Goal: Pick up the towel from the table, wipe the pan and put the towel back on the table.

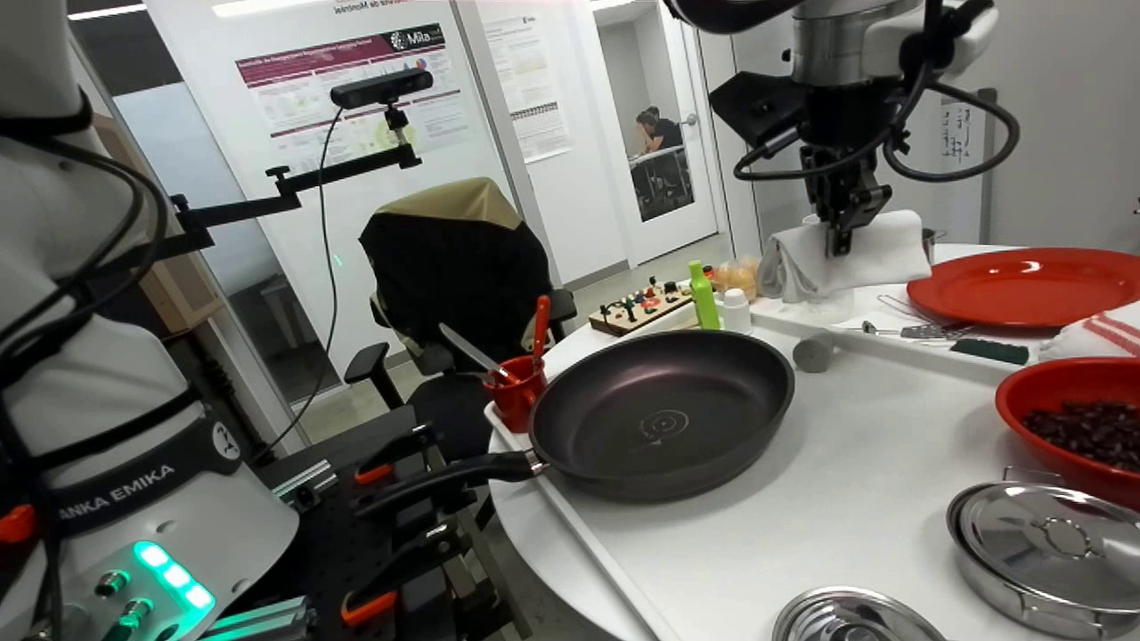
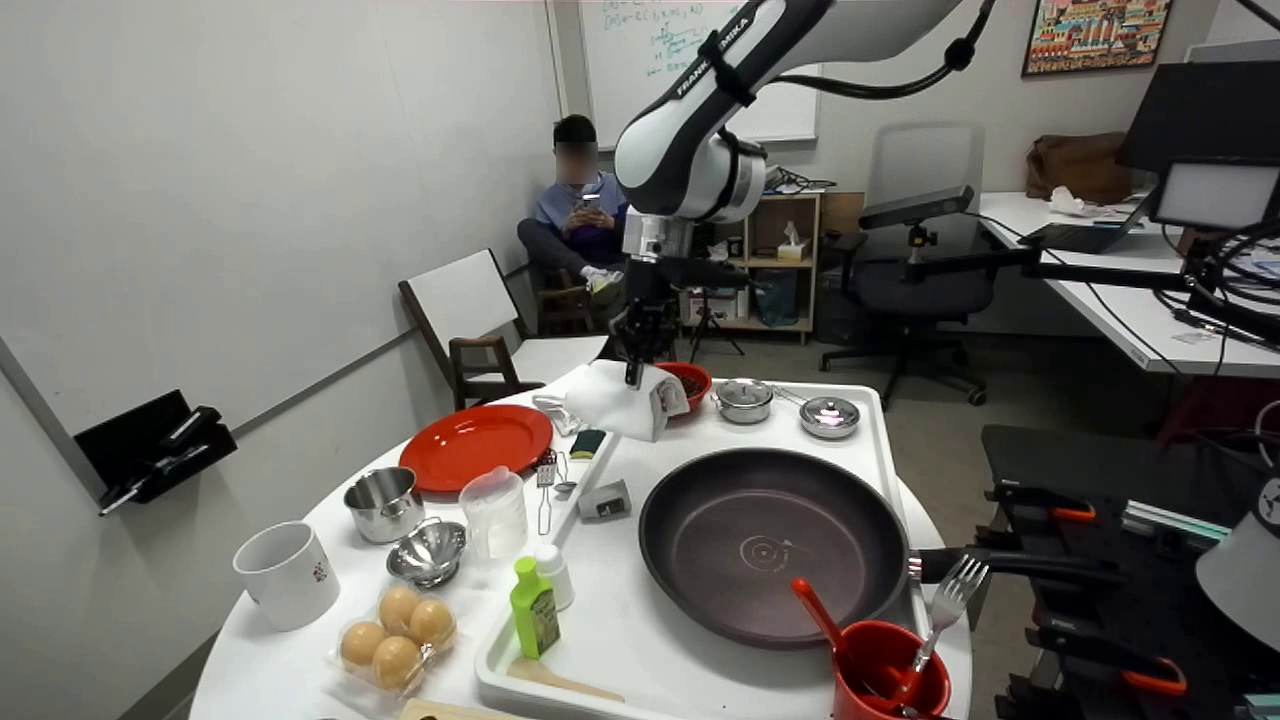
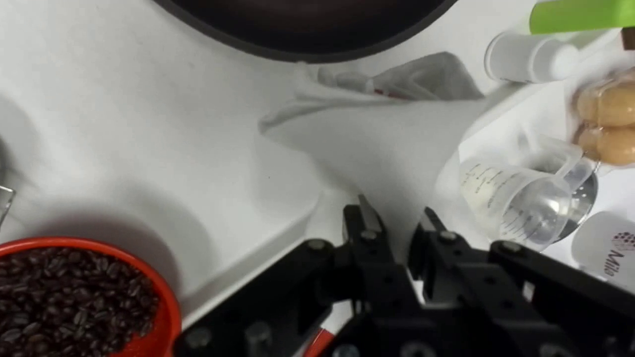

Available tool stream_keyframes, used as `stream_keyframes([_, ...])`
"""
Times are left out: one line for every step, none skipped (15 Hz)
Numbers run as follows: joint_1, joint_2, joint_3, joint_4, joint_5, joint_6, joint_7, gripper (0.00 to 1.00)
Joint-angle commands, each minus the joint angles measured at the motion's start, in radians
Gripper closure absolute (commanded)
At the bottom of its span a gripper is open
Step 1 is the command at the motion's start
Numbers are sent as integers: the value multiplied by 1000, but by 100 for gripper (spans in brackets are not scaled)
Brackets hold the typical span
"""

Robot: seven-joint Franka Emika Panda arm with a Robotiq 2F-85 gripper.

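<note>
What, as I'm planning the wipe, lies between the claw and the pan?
In the wrist view, the white towel extends from the claw toward the pan.

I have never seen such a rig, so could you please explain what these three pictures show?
You are looking at a robot arm with a gripper at its end. Two pictures are taken from separate spots outside the arm; the third looks down from its wrist. On the table sits a tray bearing a large pan; a plate, a bowl of beans and a red cup are there too. The gripper is closed on a white towel, holding it above the table.
</note>
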Motion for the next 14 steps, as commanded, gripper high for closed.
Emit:
stream_keyframes([-6, -159, 7, -186, 37, -21, -111, 91])
stream_keyframes([-3, -188, 3, -223, 34, -30, -133, 92])
stream_keyframes([2, -217, -2, -263, 29, -36, -155, 92])
stream_keyframes([8, -241, -9, -299, 21, -40, -173, 92])
stream_keyframes([15, -264, -14, -332, 15, -42, -189, 92])
stream_keyframes([21, -284, -20, -364, 8, -42, -204, 92])
stream_keyframes([27, -301, -25, -393, 2, -36, -219, 91])
stream_keyframes([34, -313, -30, -418, -9, -31, -231, 92])
stream_keyframes([42, -323, -36, -441, -21, -24, -237, 91])
stream_keyframes([50, -331, -41, -462, -32, -15, -244, 91])
stream_keyframes([58, -332, -45, -479, -42, 0, -248, 91])
stream_keyframes([65, -327, -47, -491, -47, 18, -253, 91])
stream_keyframes([70, -315, -46, -498, -44, 44, -265, 91])
stream_keyframes([72, -304, -41, -507, -34, 83, -285, 91])
